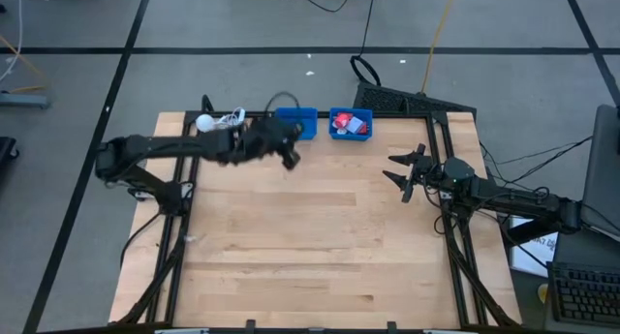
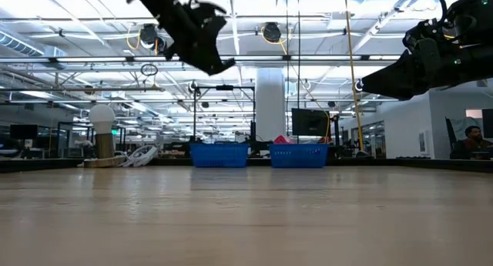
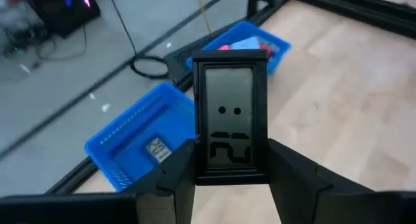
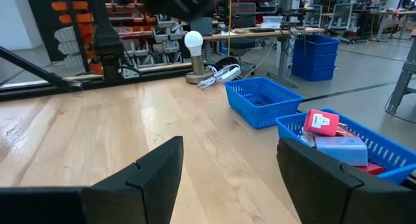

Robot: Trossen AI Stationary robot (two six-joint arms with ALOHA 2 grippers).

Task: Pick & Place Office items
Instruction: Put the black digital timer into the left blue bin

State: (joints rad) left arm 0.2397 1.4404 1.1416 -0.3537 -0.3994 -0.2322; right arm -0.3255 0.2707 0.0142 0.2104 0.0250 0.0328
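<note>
My left gripper [image 1: 289, 158] is high above the table, just near of the left blue bin [image 1: 297, 121], and is shut on a flat black rectangle with a grey display face [image 3: 231, 117]. That bin holds a green-white bit [image 3: 156, 148]. The right blue bin [image 1: 350, 123] holds red blocks [image 4: 320, 122] and a light blue block [image 4: 342, 146]. My right gripper [image 1: 402, 174] is open and empty, raised at the table's right side. My left gripper pinches the black rectangle's two long sides near its lower end [image 3: 201, 175] between its two fingers [image 3: 296, 178]. The fingers lie along it, and most of it sticks out past the fingertips. It is lifted clear of the table, display face toward the wrist camera.
A white ball lamp [image 1: 206, 123] with a coiled white cord stands at the far left, beside the left bin. The two bins stand side by side at the far edge. A black frame [image 1: 446, 131] runs along the table's sides. Bare wood [image 1: 310, 237] spreads across the middle and near side.
</note>
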